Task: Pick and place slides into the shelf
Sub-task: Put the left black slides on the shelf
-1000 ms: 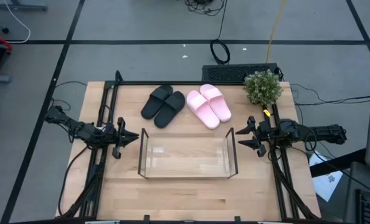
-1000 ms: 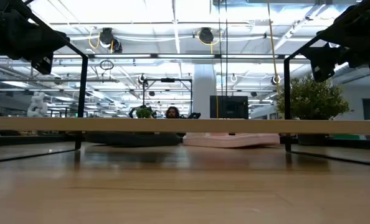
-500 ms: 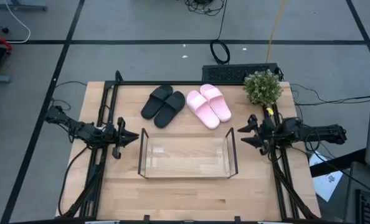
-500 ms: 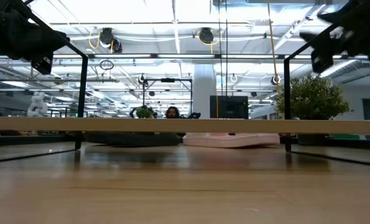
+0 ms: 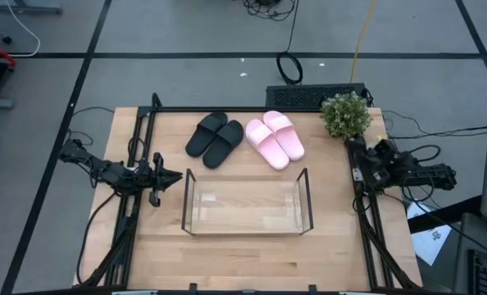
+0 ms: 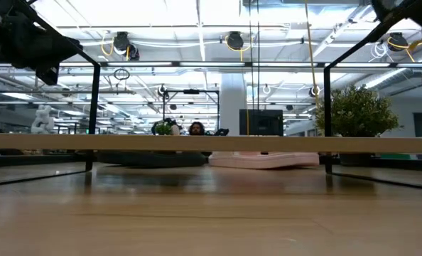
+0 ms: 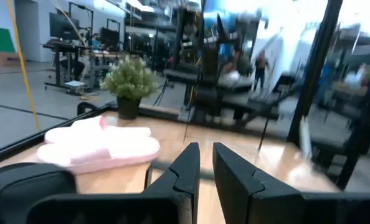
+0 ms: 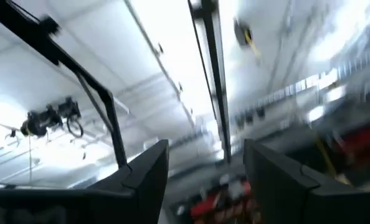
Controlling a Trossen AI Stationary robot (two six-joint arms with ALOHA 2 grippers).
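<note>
Seemingly light, soft and easiest taken by the wide strap, the black slides (image 5: 214, 138) and pink slides (image 5: 274, 138) lie just behind the empty shelf (image 5: 190, 223), while left tool (image 5: 176, 176), nearly closed, and right tool (image 8: 205, 180), open, flank it holding nothing.

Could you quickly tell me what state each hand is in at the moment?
Left hand: nearly closed, holding nothing, left of the shelf.
Right hand: open, holding nothing, raised at the table's right edge.
</note>
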